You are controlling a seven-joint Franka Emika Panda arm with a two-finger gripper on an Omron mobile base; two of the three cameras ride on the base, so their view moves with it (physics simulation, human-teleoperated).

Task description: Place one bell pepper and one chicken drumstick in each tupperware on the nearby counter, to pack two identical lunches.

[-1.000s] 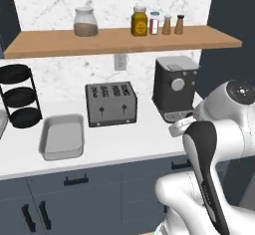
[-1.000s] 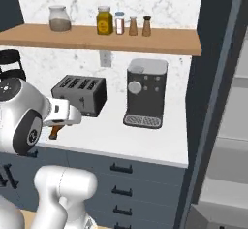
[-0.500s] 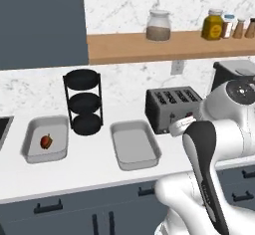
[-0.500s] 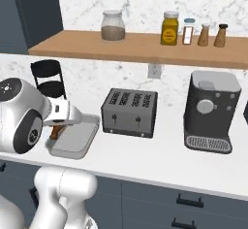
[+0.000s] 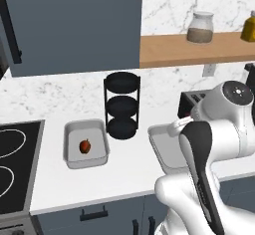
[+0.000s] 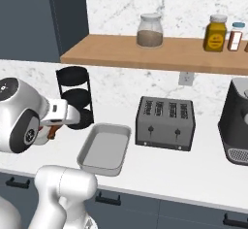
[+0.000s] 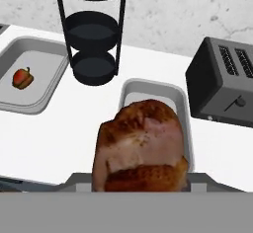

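You've got the browned, roasted chicken drumstick (image 7: pixel 141 145) pinched in the two-finger gripper (image 7: pixel 140 180). In the hand view it sits at bottom centre, hiding the fingertips, jaws part-closed on the meat.

Key relation: straight ahead of the drumstick, just above it in the hand view, lies the nearer shallow light-grey rectangular tupperware tray (image 7: pixel 179 109), nothing visible inside. Its long axis runs away from you up the frame, roughly in line with the gripper's look direction. So the drop looks like a short move fwd and down, little sideways correction needed, imo.

Second grey tupperware tray (image 7: pixel 53 74) is at mid-left of the hand view, just left of the black three-tier round rack (image 7: pixel 92 34). It holds a small red bell pepper (image 7: pixel 22 77). Reaching it means going left past the rack, the longer route.

Left base view: pepper tray (image 5: pixel 99 129) centre-left on the long white counter (image 5: pixel 129 167), the other tray (image 5: pixel 158 139) centre-right, partly behind the arm. Right base view: that tray (image 6: pixel 105 148) lower centre, dark grey four-slot toaster (image 6: pixel 165 122) just to its right.

Watch the toaster on the right side when you lower.
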